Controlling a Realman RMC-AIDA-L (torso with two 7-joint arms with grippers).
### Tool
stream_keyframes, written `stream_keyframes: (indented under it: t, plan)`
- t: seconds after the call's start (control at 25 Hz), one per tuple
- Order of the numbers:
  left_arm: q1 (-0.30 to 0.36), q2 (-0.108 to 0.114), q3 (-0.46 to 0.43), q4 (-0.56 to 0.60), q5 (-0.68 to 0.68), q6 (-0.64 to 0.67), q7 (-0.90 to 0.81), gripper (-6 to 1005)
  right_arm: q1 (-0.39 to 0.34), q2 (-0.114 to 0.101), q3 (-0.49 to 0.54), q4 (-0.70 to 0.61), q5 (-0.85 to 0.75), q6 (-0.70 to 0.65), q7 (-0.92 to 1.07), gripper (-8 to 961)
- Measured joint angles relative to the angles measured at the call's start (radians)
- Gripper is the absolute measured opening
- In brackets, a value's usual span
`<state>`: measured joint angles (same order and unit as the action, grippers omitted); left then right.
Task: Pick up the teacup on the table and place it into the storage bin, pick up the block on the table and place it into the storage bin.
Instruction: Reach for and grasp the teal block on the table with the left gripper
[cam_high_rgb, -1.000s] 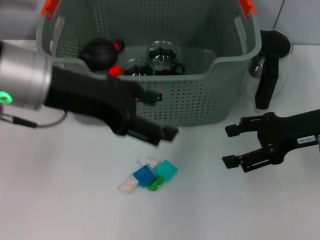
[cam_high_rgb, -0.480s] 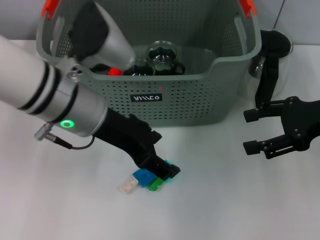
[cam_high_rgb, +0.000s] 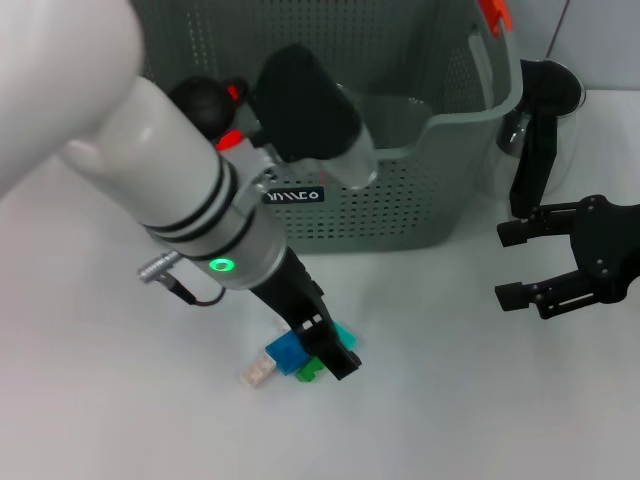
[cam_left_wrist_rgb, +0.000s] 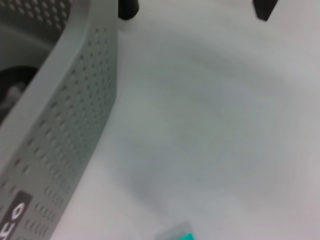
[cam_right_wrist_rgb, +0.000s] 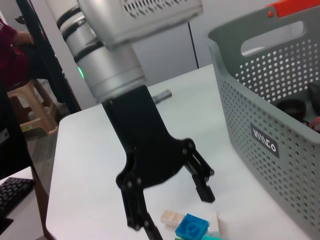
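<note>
the left claw (cam_high_rgb: 325, 345) hovers above the worktop (cam_high_rgb: 120, 400), its black fingers (cam_right_wrist_rgb: 202, 187) spread wide beside a small cluster of blocks in front of the storage bin (cam_high_rgb: 400, 210). in the right wrist view the 2 fingers stand well apart with nothing clamped between them, their tips clear of the blocks. the cluster holds a blue block (cam_high_rgb: 288, 352), a teal block (cam_high_rgb: 343, 333) partly hidden behind the claw, a green block (cam_high_rgb: 309, 372) and a pale cream block (cam_high_rgb: 258, 372) at the outer edge; they lie touching or just beside each other. which block the claw is lined up on cannot be told.

the left arm's white and silver forearm (cam_high_rgb: 180, 210) crosses in front of the bin, with a green light (cam_high_rgb: 218, 265) lit on its wrist ring. the storage bin sits at the far side of the worktop, its black label (cam_high_rgb: 293, 196) facing the robot and an orange-red tab (cam_high_rgb: 494, 14) at its far right corner. inside it, a black teapot (cam_high_rgb: 205, 105) shows beside the arm; the rest of the contents are mostly hidden, so a teacup cannot be made out.

the right claw (cam_high_rgb: 520, 265) hovers over the worktop to the right of the bin, open and holding nothing. a glass kettle with a black handle (cam_high_rgb: 538, 140) stands just beside the bin's right end.
</note>
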<state>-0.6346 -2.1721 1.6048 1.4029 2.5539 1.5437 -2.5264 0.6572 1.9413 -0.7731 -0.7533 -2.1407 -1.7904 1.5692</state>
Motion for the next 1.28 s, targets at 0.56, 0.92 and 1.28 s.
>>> stream_keyframes:
  t: [0.56, 0.92, 1.28]
  plan:
    - [-0.074, -0.002, 0.197, -0.091, 0.092, -0.132, -0.231, 947, -0.001, -0.004, -0.004, 0.001, -0.007, 0.004, -0.006, 945]
    - [-0.091, -0.005, 0.226, -0.128, 0.100, -0.153, -0.265, 946, 0.005, 0.000, -0.008, 0.001, -0.075, 0.000, -0.002, 944]
    - [-0.125, -0.006, 0.286, -0.168, 0.101, -0.162, -0.310, 946, 0.005, -0.001, -0.007, 0.000, -0.080, 0.000, -0.003, 944]
